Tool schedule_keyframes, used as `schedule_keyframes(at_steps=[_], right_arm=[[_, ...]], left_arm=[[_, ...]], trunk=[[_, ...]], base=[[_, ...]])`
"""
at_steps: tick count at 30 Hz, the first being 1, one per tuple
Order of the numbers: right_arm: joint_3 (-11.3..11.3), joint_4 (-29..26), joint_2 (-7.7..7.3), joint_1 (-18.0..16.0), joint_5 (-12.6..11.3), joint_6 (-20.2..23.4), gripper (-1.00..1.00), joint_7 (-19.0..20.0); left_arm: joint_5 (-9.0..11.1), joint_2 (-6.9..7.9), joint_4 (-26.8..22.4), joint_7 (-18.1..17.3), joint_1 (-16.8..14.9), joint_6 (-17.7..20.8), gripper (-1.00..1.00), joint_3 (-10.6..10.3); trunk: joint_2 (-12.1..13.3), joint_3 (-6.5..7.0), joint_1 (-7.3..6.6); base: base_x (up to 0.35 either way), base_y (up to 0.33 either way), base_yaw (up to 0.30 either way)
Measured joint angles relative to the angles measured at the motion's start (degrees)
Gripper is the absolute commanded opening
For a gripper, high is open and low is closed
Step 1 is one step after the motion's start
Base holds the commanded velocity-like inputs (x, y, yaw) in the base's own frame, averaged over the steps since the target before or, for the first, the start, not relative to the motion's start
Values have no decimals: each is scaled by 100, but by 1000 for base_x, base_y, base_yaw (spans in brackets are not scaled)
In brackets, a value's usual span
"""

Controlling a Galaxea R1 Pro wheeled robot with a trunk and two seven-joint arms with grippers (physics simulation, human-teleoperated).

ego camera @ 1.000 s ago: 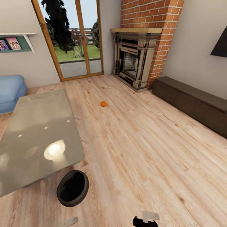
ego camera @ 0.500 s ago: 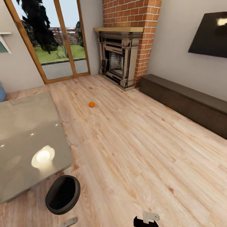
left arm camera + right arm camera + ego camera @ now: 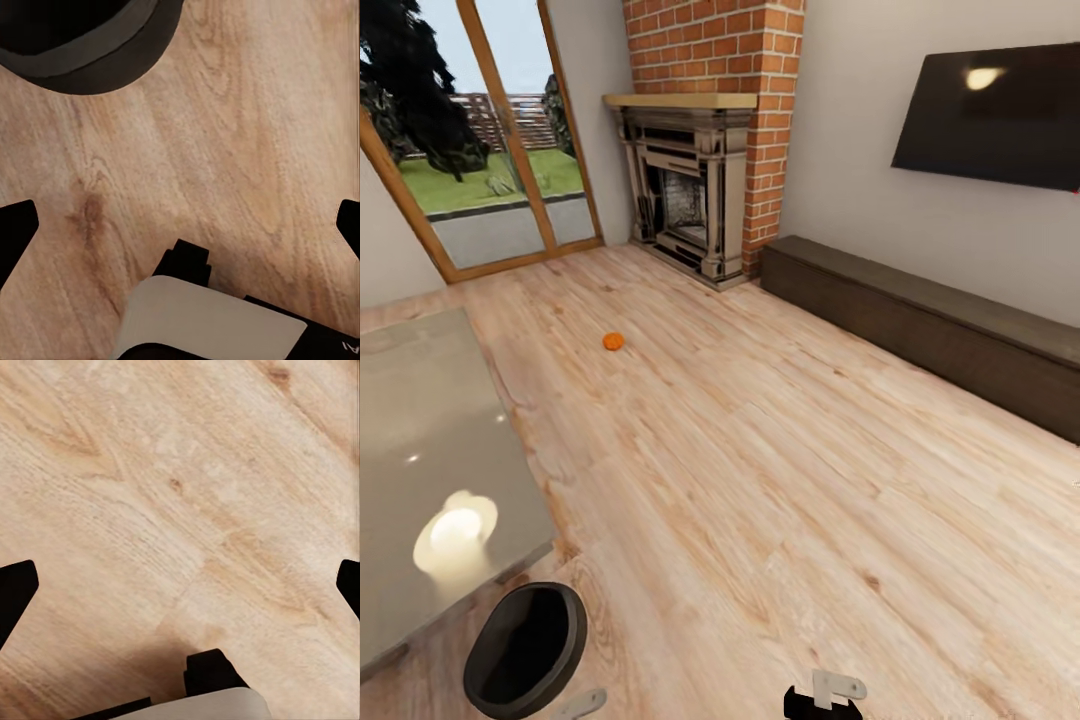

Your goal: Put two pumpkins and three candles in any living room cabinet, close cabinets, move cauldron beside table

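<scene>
From the head camera, a pumpkin point(image 3: 613, 341) sits on the floor point(image 3: 780, 470) at 11 o'clock, well apart from the cabinet point(image 3: 920, 320) along the wall at 2 o'clock. The cauldron point(image 3: 525, 650) stands at 7 o'clock, just beside the table point(image 3: 420, 450) corner. The left wrist camera adds the left gripper point(image 3: 180, 225), spread wide and empty above bare floor near the cauldron's rim. The right wrist camera shows the right gripper point(image 3: 180, 585), likewise spread and empty, over plain boards.

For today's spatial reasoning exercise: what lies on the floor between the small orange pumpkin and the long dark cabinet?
In the head view, nothing: bare wood floor runs from the pumpkin to the cabinet.
</scene>
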Motion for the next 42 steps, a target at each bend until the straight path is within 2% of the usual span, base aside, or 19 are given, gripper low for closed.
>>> schedule_keyframes(at_steps=[42], right_arm=[[0,0,0,0,0,0,100,5]], left_arm=[[0,2,0,3,5,0,100,0]], trunk=[[0,248,0]], base=[[0,0,-249]])
